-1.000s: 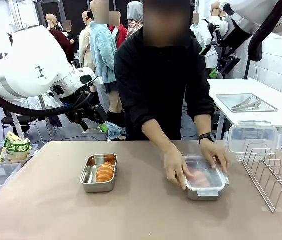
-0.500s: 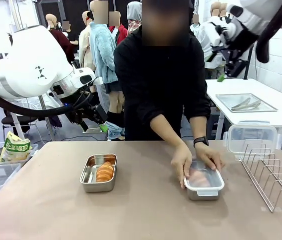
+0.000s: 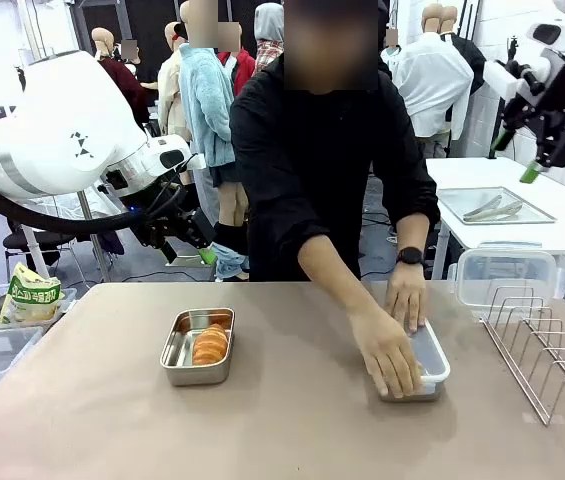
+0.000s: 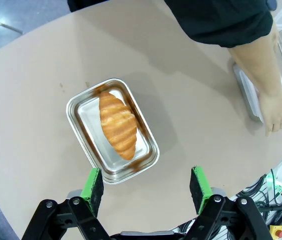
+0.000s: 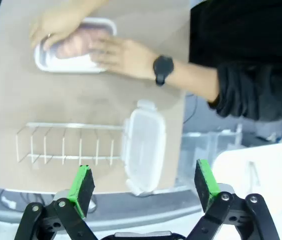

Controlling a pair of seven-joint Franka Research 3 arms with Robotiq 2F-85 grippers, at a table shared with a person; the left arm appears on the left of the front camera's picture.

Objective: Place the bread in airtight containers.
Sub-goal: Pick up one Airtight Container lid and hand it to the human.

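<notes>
- Nearest on the tan table, at about 9 o'clock from its middle: an open tin with one croissant lying lengthwise inside. No lid on it.
- At about 3 o'clock: the lidded tin. A person in a black top presses on it with both hands. One hand covers the near corner. The hand with the watch is on the far edge.
- From the right wrist camera, the second croissant is just a pinkish blur under the clear lid.
- Far right, around 4 o'clock: a wire rack, with a spare clear lid standing at its far end.
- Off the table's left edge at 9 o'clock: a yellow-green snack bag. It has Korean print, too small for me to read.
- The left gripper hangs above the table, fingers spread wide and holding nothing. In its own camera the open tin sits at about 11 o'clock from the fingertips. The white arm carries a small black logo with no readable text.
- The right gripper is way up at 2 o'clock in the front view, also spread wide and empty, above a white side table.
- On that side table: a flat steel tray with tongs.
</notes>
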